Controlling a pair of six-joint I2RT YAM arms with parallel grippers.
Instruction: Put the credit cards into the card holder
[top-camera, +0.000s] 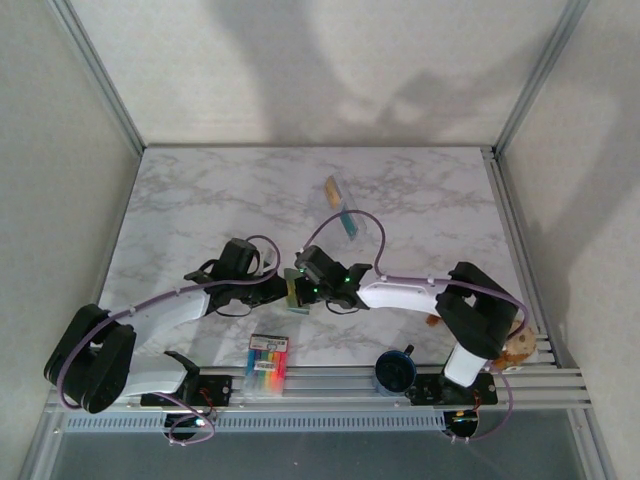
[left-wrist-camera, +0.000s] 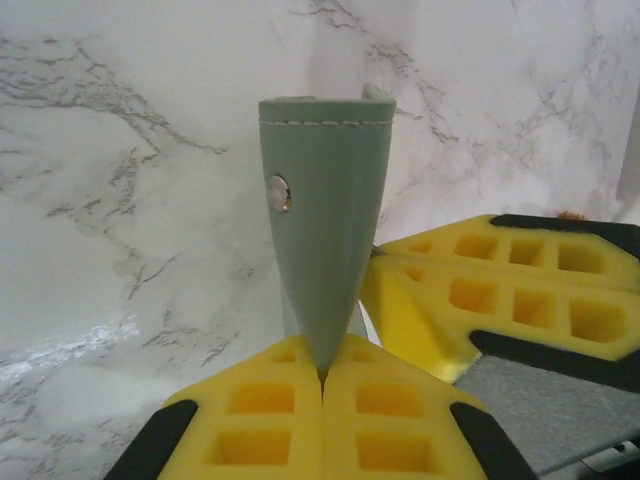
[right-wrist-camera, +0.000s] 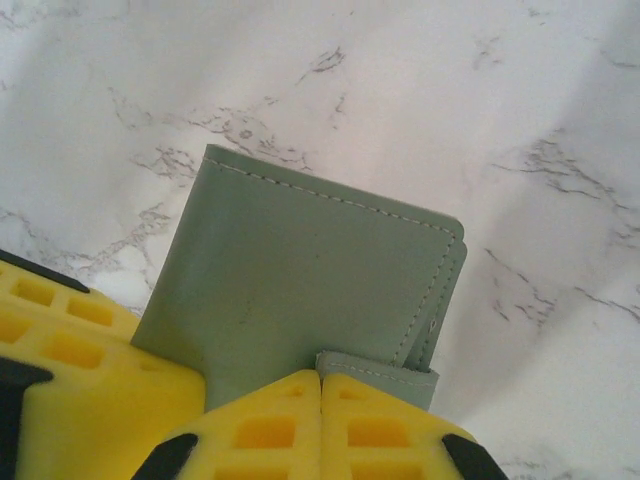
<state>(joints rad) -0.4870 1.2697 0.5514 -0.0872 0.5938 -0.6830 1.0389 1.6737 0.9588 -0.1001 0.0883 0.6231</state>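
The card holder (top-camera: 293, 293), a grey-green folded wallet, hangs just above the table between both arms. My left gripper (left-wrist-camera: 322, 372) is shut on its lower edge, and the card holder (left-wrist-camera: 325, 220) rises edge-on from there with its metal snap showing. My right gripper (right-wrist-camera: 320, 375) is shut at the card holder (right-wrist-camera: 300, 270), right where the closing tab begins. The right gripper's fingers (left-wrist-camera: 500, 290) press in from the right. Two credit cards lie flat farther back: a tan-gold one (top-camera: 335, 189) and a teal-blue one (top-camera: 348, 223).
A pack of multicoloured markers (top-camera: 267, 362) lies at the near edge between the arm bases. A round blue object (top-camera: 395, 372) sits on the front rail, with a brown item (top-camera: 519, 346) at the right edge. Metal frame posts stand at the table's back corners.
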